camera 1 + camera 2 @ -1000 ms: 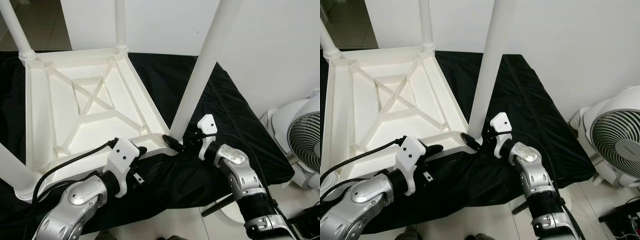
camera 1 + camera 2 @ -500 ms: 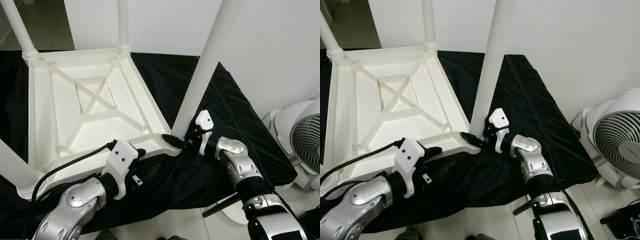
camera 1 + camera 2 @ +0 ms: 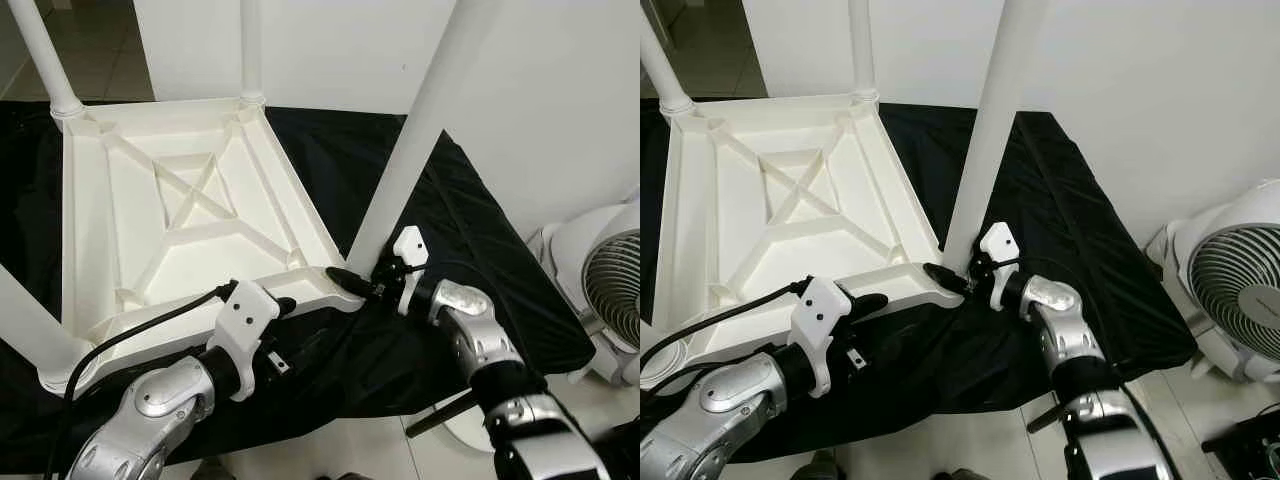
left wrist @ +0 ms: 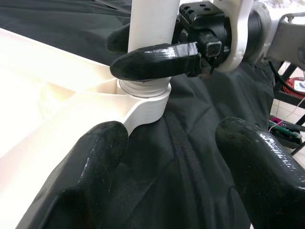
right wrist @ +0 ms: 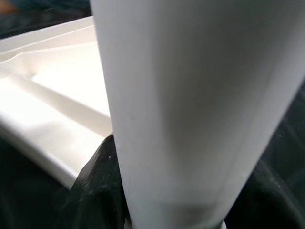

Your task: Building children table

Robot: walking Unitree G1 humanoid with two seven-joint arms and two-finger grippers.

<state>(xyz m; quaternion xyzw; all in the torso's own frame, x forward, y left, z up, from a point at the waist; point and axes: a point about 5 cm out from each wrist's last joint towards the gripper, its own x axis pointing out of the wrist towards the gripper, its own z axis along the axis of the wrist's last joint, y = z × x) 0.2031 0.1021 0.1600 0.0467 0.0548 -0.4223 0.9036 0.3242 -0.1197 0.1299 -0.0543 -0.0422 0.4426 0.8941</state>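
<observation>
A white children's table [image 3: 190, 230] lies upside down on a black cloth [image 3: 480, 200]. Its near right leg [image 3: 410, 130] stands in the corner socket [image 4: 143, 93], leaning slightly to the right. My right gripper [image 3: 362, 284] is shut on that leg just above the socket, with one black finger [image 4: 157, 59] across its front. In the right wrist view the leg [image 5: 200, 109] is very close. My left gripper [image 4: 171, 157] is open at the table's near rim, just left of that corner. One finger [image 4: 95, 162] rests by the rim and the other hangs over the cloth.
Three other legs stand in their corners: far left [image 3: 45, 60], far right [image 3: 250, 50] and near left [image 3: 25, 320]. A white fan [image 3: 610, 270] stands on the floor to the right. A white wall rises behind the cloth. Pale floor tiles lie in front.
The view has shifted a little. My right forearm has barely moved and the gripper is still closed on the leg at the base. The left gripper stays at the rim.
</observation>
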